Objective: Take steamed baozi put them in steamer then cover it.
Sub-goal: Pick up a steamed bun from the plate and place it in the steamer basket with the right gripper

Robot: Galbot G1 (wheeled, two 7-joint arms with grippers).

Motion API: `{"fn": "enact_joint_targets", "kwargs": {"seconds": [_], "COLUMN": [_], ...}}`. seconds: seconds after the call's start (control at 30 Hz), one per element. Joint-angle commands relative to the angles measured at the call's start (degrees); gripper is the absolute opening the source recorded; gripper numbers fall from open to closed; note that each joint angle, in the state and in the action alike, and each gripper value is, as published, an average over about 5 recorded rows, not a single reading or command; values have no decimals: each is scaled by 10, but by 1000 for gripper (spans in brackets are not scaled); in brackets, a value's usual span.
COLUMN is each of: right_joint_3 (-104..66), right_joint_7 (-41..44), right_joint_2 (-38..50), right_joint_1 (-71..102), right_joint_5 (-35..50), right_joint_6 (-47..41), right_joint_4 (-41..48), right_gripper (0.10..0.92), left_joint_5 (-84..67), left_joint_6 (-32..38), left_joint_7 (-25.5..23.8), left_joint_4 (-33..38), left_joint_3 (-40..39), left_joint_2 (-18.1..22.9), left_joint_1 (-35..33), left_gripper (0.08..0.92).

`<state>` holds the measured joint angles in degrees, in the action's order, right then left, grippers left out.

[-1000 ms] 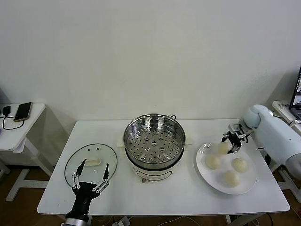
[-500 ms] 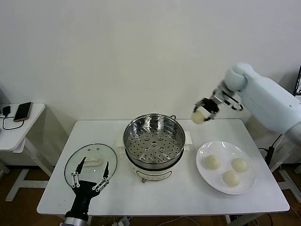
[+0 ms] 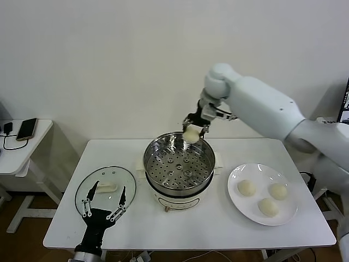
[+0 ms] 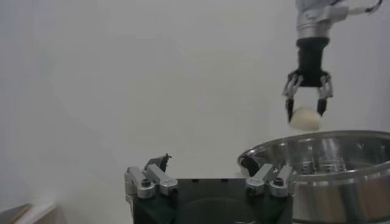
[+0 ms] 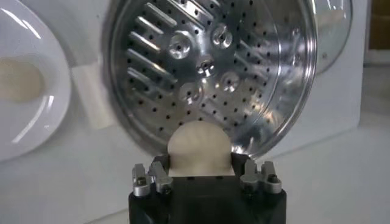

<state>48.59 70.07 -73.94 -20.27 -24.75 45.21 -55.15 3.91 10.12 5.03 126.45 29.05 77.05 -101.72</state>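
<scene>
Pinching the first baozi [image 3: 191, 134] above the empty steamer's [image 3: 179, 164] far rim, the right pincer [image 3: 195, 126] leaves three buns [image 3: 265, 195] plated, the cover [image 3: 105, 188] on the table beneath the spread left pincer [image 3: 104, 205].

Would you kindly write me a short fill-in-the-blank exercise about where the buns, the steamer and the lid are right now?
1. The right gripper holds one baozi above the far rim of the ____.
2. On the white plate lie ____ baozi.
3. The glass cover lies flat on the table on the robot's ____ side of the steamer.
4. The steamer's perforated tray holds ____ baozi so far.

Missing words: steamer; three; left; no
</scene>
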Motion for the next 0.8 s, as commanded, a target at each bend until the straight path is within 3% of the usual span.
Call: {"fn": "enact_joint_targets", "kwargs": {"seconds": [0.03,0.43,0.8], "right_joint_3": [0,-18,-26], "right_joint_7": [-10,-23,-25], "right_joint_2": [-45,-73,-52], "right_joint_1": [29,62,45], "right_joint_5": [-61,-96,-73], "right_joint_6": [14,18,2], "right_joint_4": [25,74,34], "right_gripper": [679,693,821], "left_joint_5": [-2,-5,-7], "left_joint_6": [-2,0,-1], "left_joint_7": [1,2,5], "left_joint_4": [6,8,12], "left_joint_3": [1,6,11], "left_joint_2": [-1,0,-1], "left_joint_1": [-1,-2,-2], "left_gripper": [823,823,823]}}
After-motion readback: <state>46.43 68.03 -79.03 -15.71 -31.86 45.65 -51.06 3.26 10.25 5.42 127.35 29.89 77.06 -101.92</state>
